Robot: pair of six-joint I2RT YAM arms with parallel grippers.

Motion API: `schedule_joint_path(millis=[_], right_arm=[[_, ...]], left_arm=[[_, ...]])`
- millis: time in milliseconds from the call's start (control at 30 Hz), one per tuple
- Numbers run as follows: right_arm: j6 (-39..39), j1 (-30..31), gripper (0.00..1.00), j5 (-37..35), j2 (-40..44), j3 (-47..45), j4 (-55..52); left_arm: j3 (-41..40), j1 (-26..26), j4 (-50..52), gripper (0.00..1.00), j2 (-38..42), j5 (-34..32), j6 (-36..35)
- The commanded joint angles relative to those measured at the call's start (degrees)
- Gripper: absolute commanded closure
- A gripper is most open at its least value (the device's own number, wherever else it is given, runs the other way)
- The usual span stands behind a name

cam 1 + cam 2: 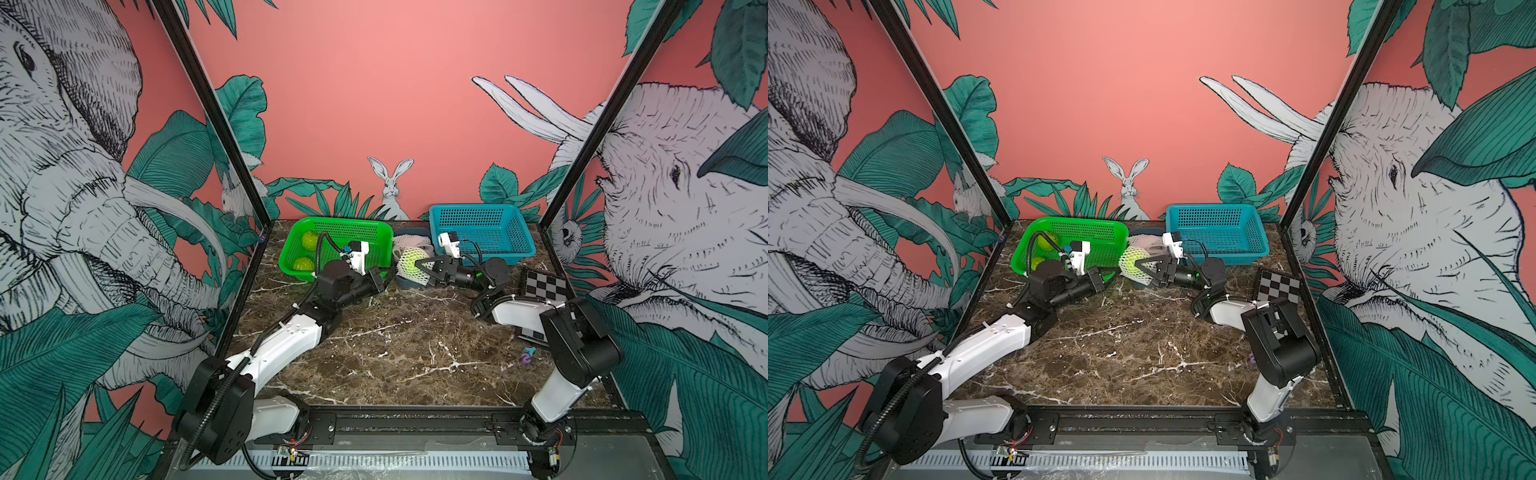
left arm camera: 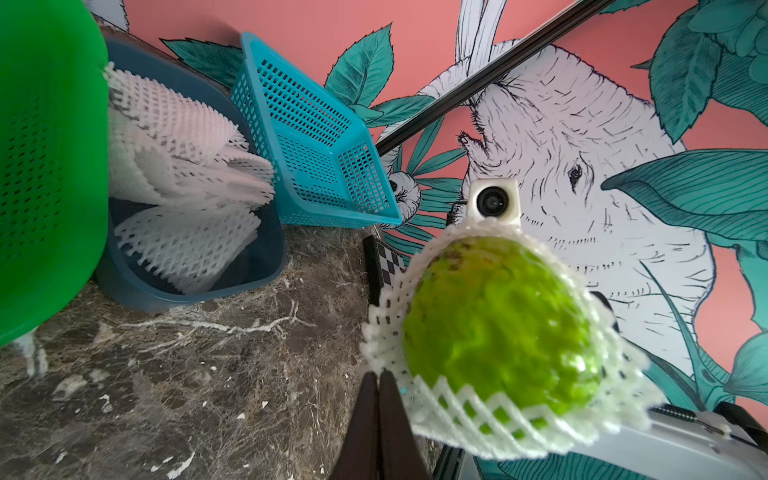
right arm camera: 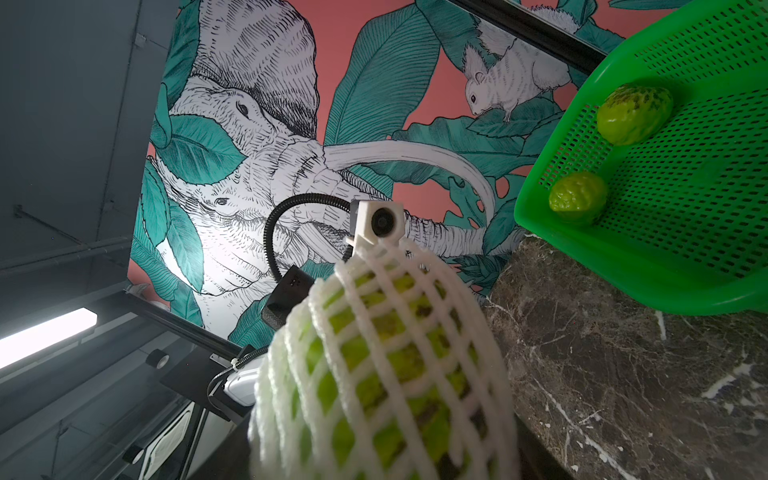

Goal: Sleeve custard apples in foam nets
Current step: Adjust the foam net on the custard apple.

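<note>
A coral back wall (image 1: 374,104) with a painted rabbit (image 1: 390,187) at centre frame; a line-drawn elephant, a rhino-like animal and teal leaves fill both side walls. Black posts (image 1: 208,108) frame a brown marble tabletop (image 1: 395,353). A strip light (image 3: 45,332) glows at lower left in the right wrist view.

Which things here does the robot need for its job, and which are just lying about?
For the job: netted custard apple, two bare custard apples, spare foam nets, green basket, grey-blue tub, probably blue basket.
Lying about: checkerboard card, small purple and teal object.
</note>
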State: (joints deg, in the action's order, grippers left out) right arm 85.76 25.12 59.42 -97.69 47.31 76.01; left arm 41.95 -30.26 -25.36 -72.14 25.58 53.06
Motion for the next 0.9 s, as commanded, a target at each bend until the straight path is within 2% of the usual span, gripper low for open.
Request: schedule_joint_path(millis=[0,367,400,467,600,700,767,867], right_arm=[[1.8,0.3,0.29,-0.1,0.6,0.5,4.9],[1.7,0.3,0.3,0.2,0.8,0.8,4.9],[1.8,0.3,0.3,0.0,0.7,0.8,4.9],[1.8,0.3,0.3,-0.5,0.4,1.2,4.8],[1.8,-0.1,0.3,-2.1,0.0,1.9,4.4],[2.2,-1.0,0.29,-2.5,-0.5,3.4,3.8],[2.2,-1.5,0.29,-2.6,-0.7,4.8,2.8],[0.1,-2.6,0.29,-2.5,-0.6,8.0,-1.3]], left_arm=[[0.5,0.4,-1.0,1.0,1.8,-1.0,-0.6],[2.0,1.2,3.4,1.0,3.8,-2.6,-3.3],[2.2,1.2,3.5,0.96,3.6,-2.1,-3.2],[2.0,1.2,3.5,0.73,3.6,-2.1,-2.8],[0.7,1.9,6.0,0.52,6.4,-5.1,-3.3],[-1.3,4.4,8.9,0.49,10.2,-7.3,-3.1],[-2.7,5.7,10.5,0.43,13.0,-8.2,-3.2],[-3.2,6.1,14.5,0.42,15.9,-8.6,-4.4]])
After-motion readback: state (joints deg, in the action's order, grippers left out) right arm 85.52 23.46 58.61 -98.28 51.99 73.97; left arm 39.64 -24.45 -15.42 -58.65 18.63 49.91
